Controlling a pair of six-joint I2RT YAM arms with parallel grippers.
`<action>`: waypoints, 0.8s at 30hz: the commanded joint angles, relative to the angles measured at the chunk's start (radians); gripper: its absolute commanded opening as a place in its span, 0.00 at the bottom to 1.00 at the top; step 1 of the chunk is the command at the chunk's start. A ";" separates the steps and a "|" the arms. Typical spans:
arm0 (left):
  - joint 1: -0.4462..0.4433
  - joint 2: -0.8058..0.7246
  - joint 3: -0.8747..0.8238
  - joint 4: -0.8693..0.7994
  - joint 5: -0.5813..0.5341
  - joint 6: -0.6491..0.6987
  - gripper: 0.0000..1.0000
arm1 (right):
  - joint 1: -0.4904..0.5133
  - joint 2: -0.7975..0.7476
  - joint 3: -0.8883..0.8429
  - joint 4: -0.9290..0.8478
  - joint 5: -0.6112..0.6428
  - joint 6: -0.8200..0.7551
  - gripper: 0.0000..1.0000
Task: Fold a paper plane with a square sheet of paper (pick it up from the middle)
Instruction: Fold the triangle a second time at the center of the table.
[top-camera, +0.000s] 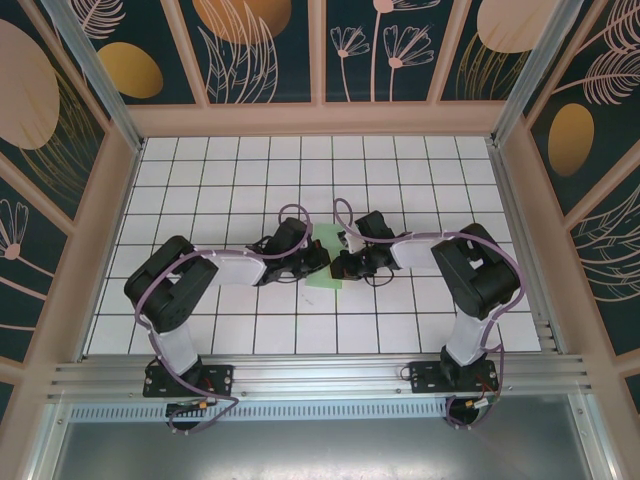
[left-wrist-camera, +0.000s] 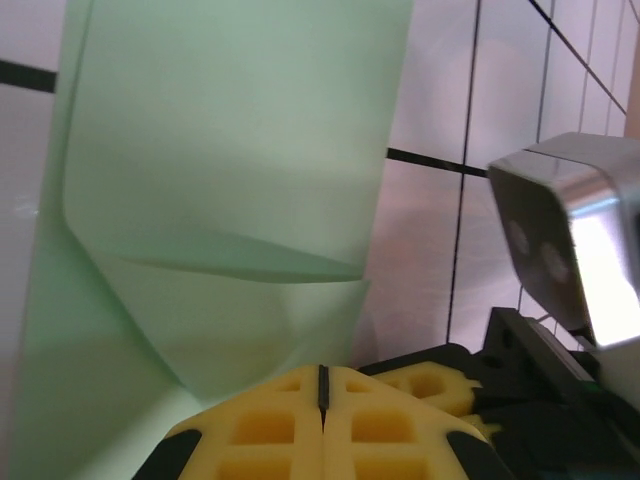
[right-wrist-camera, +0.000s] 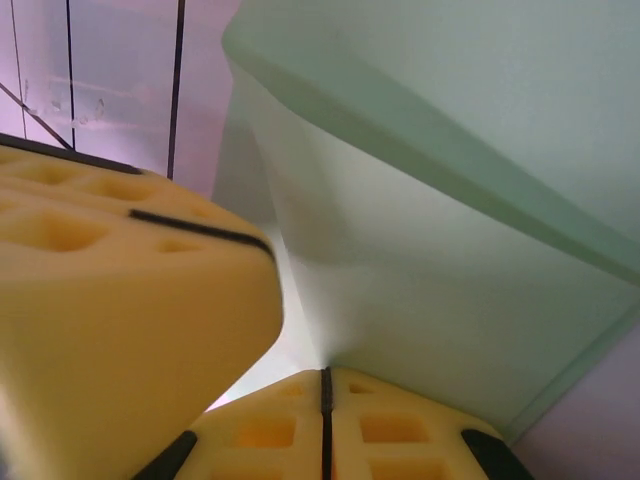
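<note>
Bright, even light
The top view is sharp across the table (top-camera: 400, 160); wrist views blur close up on the paper (left-wrist-camera: 230, 150), with glare on a silver housing (left-wrist-camera: 560, 230).

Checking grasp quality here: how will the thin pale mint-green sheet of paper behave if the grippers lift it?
Probably floppy: the thin pale mint-green sheet of paper bends and bows above the shut left gripper. Likely very light, so the nearly shut right gripper should hold it. Being so thin, a hard pull between the two might tear it.

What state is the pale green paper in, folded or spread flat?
Folded. The thin pale mint-green paper sheet shows a creased, overlapping flap in both wrist views.
</note>
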 joint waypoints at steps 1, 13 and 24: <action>-0.004 0.027 -0.015 0.036 -0.012 -0.026 0.00 | -0.002 0.020 -0.036 -0.037 0.074 0.003 0.11; -0.003 0.064 -0.035 0.008 -0.098 0.052 0.04 | -0.002 0.036 -0.049 -0.054 0.100 -0.005 0.09; 0.050 0.063 -0.026 0.002 -0.159 0.095 0.05 | -0.003 0.018 -0.094 -0.081 0.115 -0.036 0.06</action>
